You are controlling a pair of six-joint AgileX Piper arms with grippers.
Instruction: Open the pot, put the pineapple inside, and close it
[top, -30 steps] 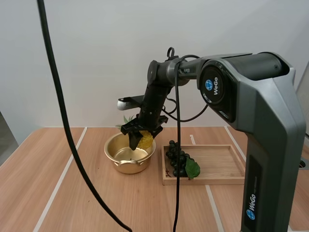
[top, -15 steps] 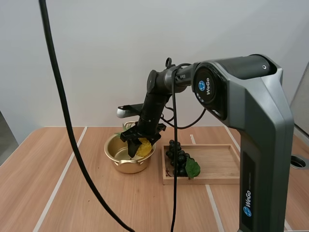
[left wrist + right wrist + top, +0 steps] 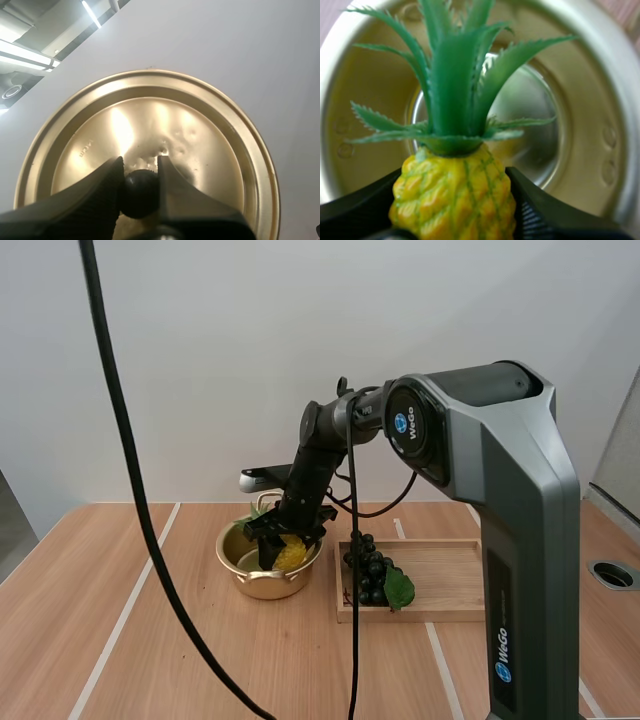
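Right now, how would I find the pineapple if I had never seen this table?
Look at the wooden table, then the gold pot left of the wooden tray. The pineapple hangs in the pot's mouth, pinched by the right gripper. It is the only yellow thing, with spiky green leaves, unlike the dark grapes.

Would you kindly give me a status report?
Left claw shut on lid. Right claw holds pineapple over open pot. Grapes on tray alongside, clear.
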